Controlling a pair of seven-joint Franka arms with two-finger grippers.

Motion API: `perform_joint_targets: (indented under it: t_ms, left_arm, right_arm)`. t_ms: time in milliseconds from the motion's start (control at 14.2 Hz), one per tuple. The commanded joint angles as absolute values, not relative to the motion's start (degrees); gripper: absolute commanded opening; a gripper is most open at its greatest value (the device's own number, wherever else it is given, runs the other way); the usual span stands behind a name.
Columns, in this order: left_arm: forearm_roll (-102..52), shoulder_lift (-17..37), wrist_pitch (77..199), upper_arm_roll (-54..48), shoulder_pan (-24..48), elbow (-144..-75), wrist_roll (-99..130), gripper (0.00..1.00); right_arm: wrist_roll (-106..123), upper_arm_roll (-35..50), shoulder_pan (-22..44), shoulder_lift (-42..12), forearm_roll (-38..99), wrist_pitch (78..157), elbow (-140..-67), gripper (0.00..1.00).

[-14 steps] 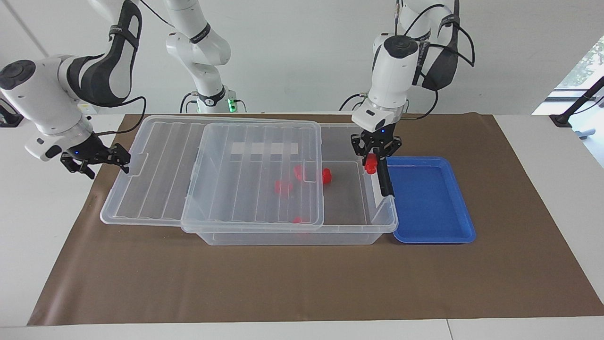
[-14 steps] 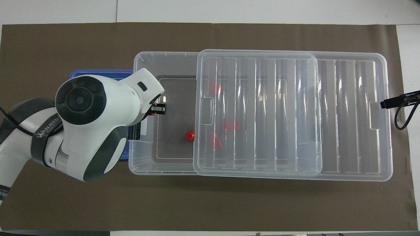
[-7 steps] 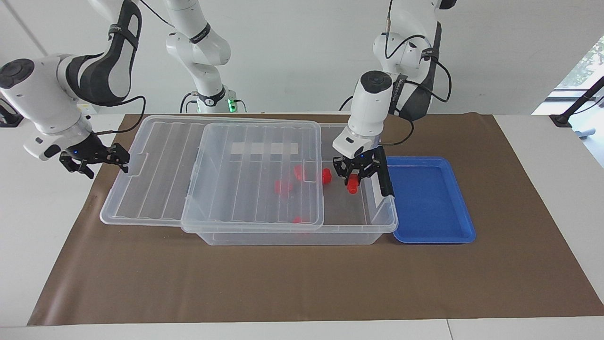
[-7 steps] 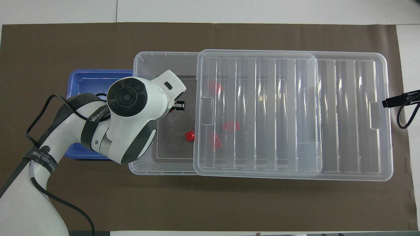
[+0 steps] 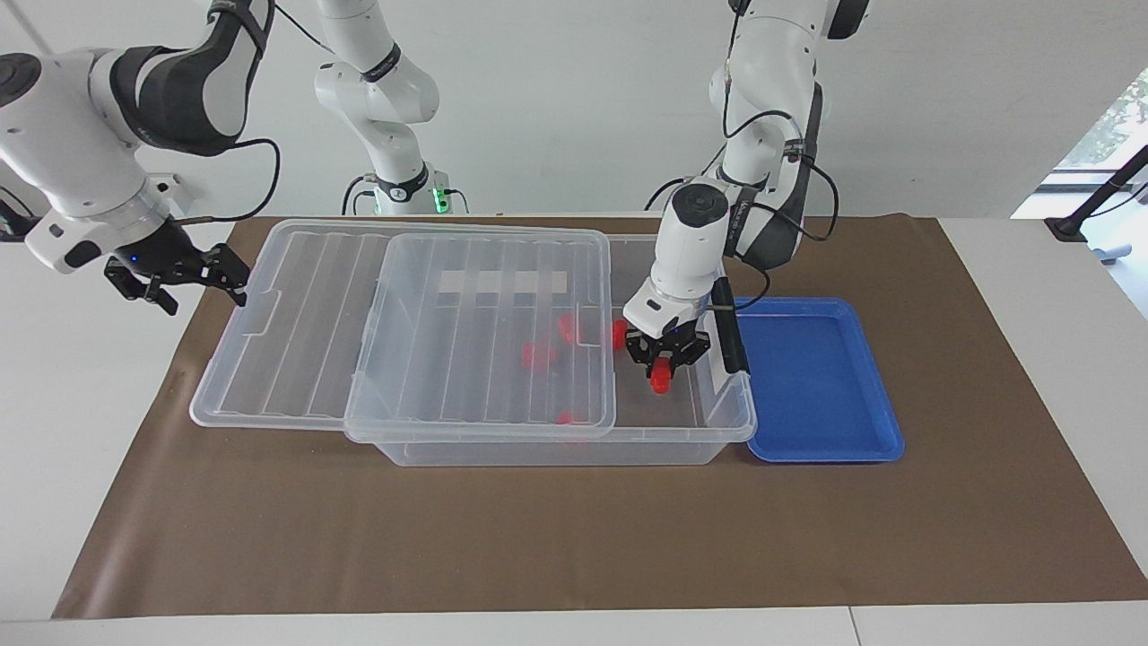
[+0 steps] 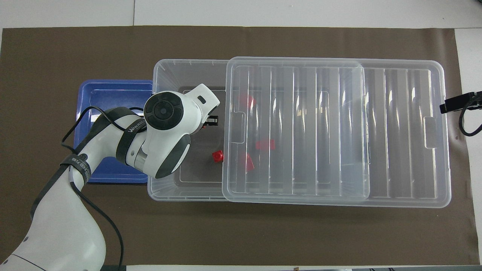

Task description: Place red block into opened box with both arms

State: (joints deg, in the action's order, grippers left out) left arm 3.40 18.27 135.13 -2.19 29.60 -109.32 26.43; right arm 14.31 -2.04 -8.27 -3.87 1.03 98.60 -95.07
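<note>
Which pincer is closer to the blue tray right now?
Left. The left pincer holds a red block over the open end of the box, beside the blue tray. The right pincer is moving near the lid's overhanging end.

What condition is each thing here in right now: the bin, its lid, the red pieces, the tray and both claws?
box: partly uncovered.
lid: slid toward the right arm's end.
red block: held over the box's open part.
other red blocks: lying inside the box.
blue tray: nothing in it.
left gripper: shut on the red block.
right gripper: open, beside the lid.
</note>
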Motion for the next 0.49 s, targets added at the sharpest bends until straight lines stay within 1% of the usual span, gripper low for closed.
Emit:
perform_joint_targets:
  t_ms: [0,141,352,422]
  left_arm:
    - [4.4,20.6,138.9,-1.8,30.1,-109.2,27.9,0.00]
    - [4.4,20.6,139.6,-1.8,30.2,-110.2,27.9,0.00]
    - [4.3,20.5,139.7,-1.8,30.7,-110.8,29.0,0.01]
    - [4.4,20.5,139.9,-1.8,30.6,-110.6,30.0,0.51]
  right_arm:
    - [8.4,-1.8,-5.3,-0.1,1.8,94.7,-95.4,1.00]
    - [4.3,-1.8,-3.5,1.0,1.8,93.3,-96.1,1.00]
    - [0.7,-1.8,-3.0,2.1,1.7,92.8,-97.9,1.00]
    - [0.6,-1.8,-3.0,2.1,1.7,92.6,-98.0,1.00]
